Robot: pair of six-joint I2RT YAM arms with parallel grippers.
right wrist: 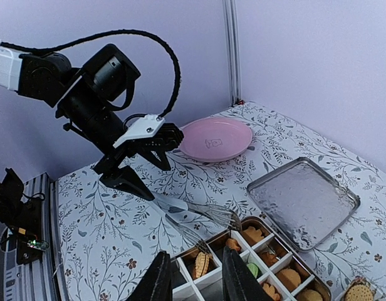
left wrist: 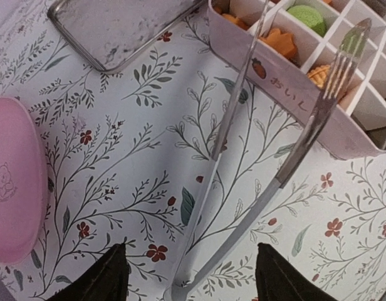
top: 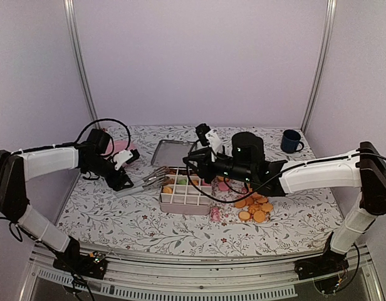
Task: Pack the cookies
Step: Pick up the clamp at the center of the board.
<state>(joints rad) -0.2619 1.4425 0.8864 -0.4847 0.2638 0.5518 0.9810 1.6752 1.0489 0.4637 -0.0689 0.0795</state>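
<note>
Cookies (top: pixel 254 208) right of the divided box (top: pixel 183 204) (lid (top: pixel 171 152) behind)

- left arm (top: pixel 49 162): white link covers, black joints, bulky black block at outer elbow
- thin black cable (right wrist: pixel 156 47) loops over its wrist
- left gripper (left wrist: pixel 192 282): black body, white plate on one side, black pointed fingers (left wrist: pixel 108 279)
- right arm (top: pixel 312 175): same white covers and black joints, black cable along forearm
- right gripper (right wrist: pixel 194 260): black tapered fingers, white bracket behind them in top view
- left base (top: pixel 86 263): black, small green light on it
</note>
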